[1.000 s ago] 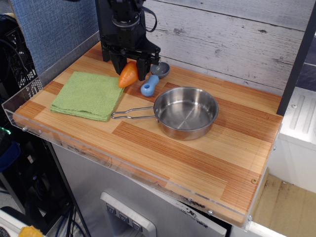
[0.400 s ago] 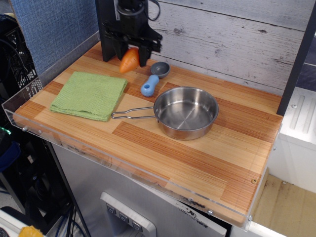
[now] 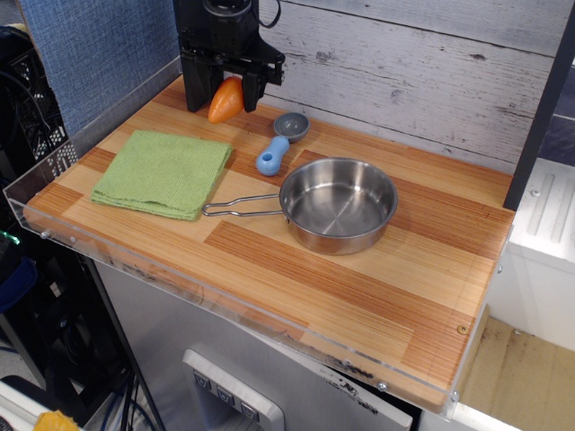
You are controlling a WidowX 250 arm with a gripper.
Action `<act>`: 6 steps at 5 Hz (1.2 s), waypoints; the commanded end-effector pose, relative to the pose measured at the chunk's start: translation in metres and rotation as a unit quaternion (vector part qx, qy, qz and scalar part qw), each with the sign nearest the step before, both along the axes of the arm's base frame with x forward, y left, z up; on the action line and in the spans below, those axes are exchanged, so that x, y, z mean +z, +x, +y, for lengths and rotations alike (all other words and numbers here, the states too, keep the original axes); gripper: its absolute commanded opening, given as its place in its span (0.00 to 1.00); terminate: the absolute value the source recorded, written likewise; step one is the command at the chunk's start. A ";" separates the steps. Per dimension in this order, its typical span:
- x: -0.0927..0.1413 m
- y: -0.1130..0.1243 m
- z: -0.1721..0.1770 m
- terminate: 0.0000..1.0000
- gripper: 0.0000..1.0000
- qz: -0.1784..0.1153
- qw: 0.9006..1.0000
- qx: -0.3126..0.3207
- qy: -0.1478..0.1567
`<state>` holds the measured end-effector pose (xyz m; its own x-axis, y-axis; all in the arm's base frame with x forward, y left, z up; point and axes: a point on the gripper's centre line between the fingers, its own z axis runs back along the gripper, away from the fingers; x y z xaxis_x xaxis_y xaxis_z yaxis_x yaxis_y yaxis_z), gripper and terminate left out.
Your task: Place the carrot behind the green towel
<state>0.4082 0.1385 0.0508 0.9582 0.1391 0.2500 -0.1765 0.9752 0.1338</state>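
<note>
One small, stubby orange toy carrot (image 3: pixel 225 99), smooth and cone-shaped, hangs tilted at the back left of the table, its narrow end low and to the left, its rounded wide end up between the jaws. Position: above the wood, beyond the far right corner of the towel and apart from it; whether it touches the tabletop cannot be told.

One black robot gripper (image 3: pixel 231 87), mounted on a black arm that comes down against the back wall, clamped on the carrot's upper part with a dark finger at each side.

One light green folded square cloth towel (image 3: pixel 163 172) with a woven texture, lying flat at the left of the table, near the front left edge.

One grey scoop with a blue handle (image 3: pixel 278 145), lying to the right of the carrot and well clear of it, grey bowl toward the wall, handle pointing toward the pan.

One round stainless steel pan (image 3: pixel 338 204) with a thin wire handle, sitting mid-table; the handle reaches left and ends just beside the towel's right edge.

One wooden tabletop (image 3: pixel 377 287) of striped planks, edged at front and left by a clear plastic rim.

One whitewashed plank wall (image 3: pixel 404 63) behind; blue fabric panel (image 3: pixel 99 45) at the left.
</note>
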 end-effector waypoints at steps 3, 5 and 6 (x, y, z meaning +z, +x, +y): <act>-0.006 -0.005 0.022 0.00 1.00 0.015 1.000 0.011 0.010; 0.009 -0.012 0.021 0.00 1.00 -0.007 1.000 0.011 0.014; 0.028 -0.020 0.018 0.00 1.00 -0.034 0.999 0.013 0.014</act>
